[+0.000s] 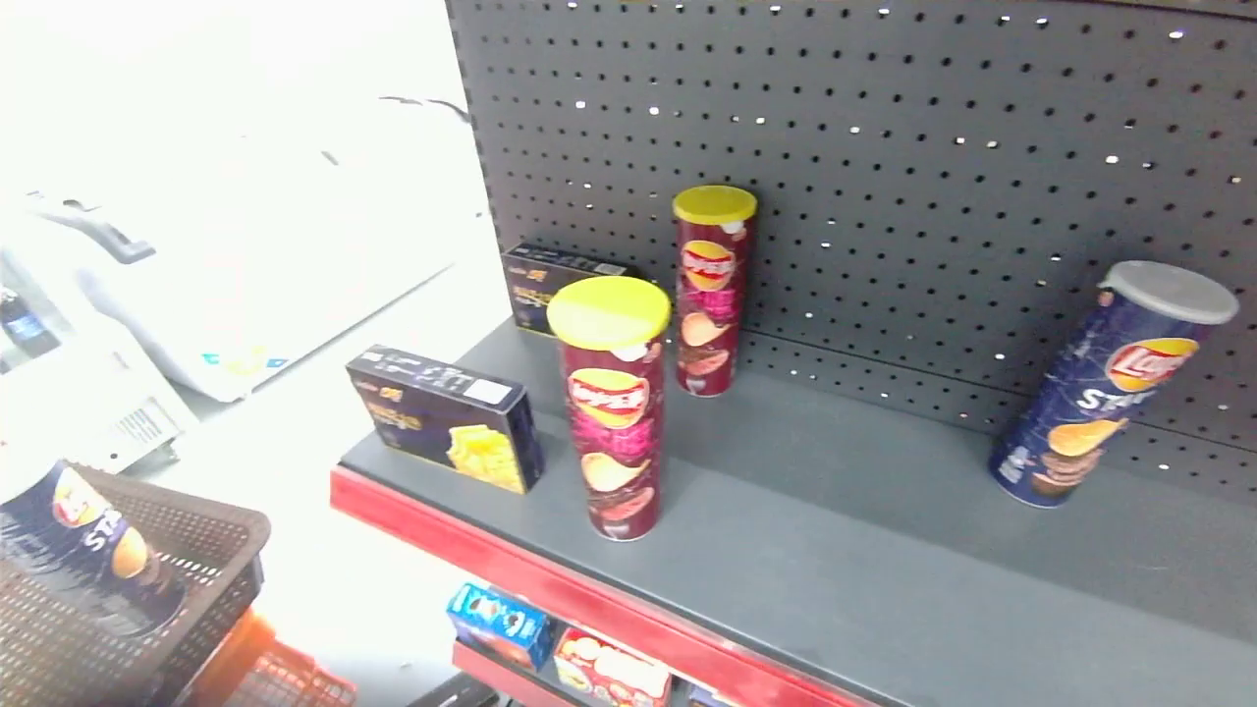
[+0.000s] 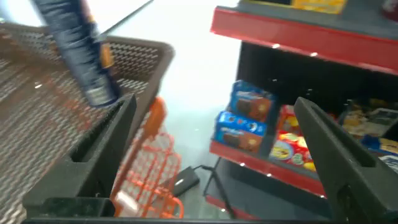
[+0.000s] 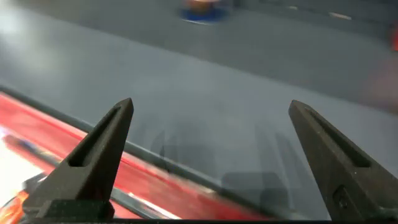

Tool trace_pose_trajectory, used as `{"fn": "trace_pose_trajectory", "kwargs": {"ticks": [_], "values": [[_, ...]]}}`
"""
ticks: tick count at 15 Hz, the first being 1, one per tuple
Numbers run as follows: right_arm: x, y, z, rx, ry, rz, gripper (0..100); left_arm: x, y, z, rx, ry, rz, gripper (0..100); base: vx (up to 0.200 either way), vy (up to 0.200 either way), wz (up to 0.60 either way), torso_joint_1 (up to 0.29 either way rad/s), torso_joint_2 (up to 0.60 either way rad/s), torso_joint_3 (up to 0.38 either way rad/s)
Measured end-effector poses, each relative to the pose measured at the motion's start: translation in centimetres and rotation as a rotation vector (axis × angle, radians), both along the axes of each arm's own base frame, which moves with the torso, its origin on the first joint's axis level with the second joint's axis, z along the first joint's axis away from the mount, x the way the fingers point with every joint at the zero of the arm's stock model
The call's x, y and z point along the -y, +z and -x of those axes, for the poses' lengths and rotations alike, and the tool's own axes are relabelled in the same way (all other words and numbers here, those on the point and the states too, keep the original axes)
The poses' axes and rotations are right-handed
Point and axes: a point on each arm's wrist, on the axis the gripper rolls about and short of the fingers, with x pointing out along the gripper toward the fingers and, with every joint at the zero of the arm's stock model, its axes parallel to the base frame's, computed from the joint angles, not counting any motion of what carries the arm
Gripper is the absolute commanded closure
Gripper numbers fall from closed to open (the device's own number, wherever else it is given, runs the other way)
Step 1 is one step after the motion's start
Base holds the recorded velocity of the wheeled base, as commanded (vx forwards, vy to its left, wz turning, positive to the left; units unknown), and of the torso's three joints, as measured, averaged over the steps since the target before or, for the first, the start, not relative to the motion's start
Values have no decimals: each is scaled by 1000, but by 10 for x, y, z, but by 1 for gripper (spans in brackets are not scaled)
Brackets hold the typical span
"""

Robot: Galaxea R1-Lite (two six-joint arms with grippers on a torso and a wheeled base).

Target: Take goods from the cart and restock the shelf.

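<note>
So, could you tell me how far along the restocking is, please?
Looks done: the shelf holds two red cans, a blue can and two boxes. In hand: nothing; the left gripper and right gripper are open and empty. Left: a second blue can sits in the basket.

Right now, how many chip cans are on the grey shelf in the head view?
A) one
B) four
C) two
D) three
D: the grey shelf holds the front maroon can and the rear maroon can, both yellow-lidded, plus a blue can with a grey lid farther to the right.
</note>
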Motion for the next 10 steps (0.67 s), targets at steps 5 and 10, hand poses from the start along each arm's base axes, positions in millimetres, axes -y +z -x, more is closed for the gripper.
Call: {"fn": "trace_pose_trajectory", "kwargs": {"ticks": [5,10], "values": [[0,0,0,0,0,0,0,0,0,0,0,0,0,0,0,0,600,2,2,2],[0,0,0,0,0,0,0,0,0,0,0,0,-1,0,0,0,120,1,1,1]]}}
